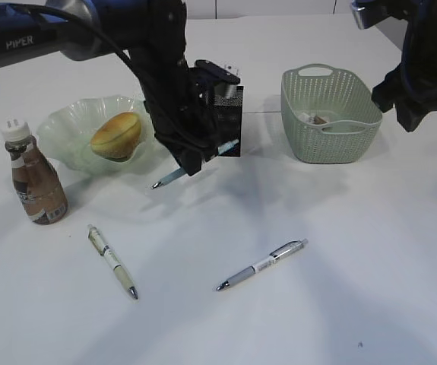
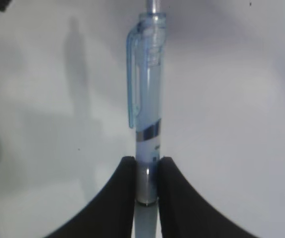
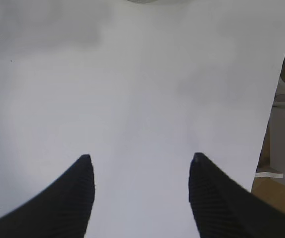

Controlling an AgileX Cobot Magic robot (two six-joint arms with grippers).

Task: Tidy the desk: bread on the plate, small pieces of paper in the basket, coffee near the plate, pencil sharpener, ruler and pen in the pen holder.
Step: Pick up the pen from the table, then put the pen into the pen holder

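left gripper clamped on blue pen, held tilted above table just in front of black pen holder; right gripper spread wide, holding nothing; bread on plate, coffee bottle beside it; two pens on table

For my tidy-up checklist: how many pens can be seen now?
3. One blue pen is held in the left gripper near the pen holder; two lie on the table, a cream pen and a grey pen.
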